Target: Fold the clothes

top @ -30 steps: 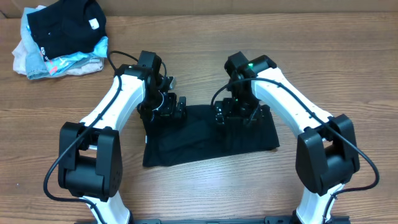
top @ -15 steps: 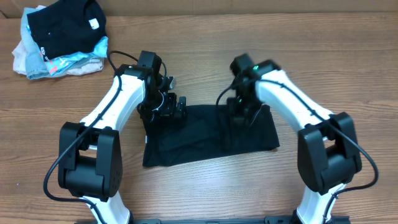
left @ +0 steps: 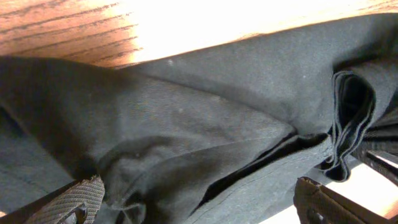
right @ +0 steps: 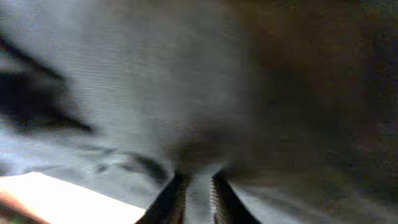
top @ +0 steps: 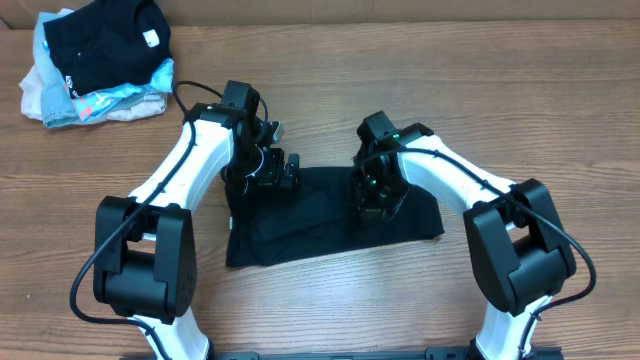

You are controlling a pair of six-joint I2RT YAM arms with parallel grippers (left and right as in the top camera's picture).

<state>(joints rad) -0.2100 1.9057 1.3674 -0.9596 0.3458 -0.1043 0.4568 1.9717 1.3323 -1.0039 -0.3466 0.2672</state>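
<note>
While the black garment is spread on the table with its long axis running left to right, its back left part is hovered over by the left gripper, fingers wide apart. A pinch of it, right of the middle, is clamped by the right gripper.

Cloth being held mid-table under two grippers, a pile being kept at the far left corner.

The cloth is being borne by the table near its middle. The left gripper is being held above the cloth's back left part, nothing being kept between its spread fingers. The right gripper is being held down on the cloth's right half, inward of its right edge, cloth being pinched between its fingers. The pile is being kept well apart, behind and left of the cloth.
</note>
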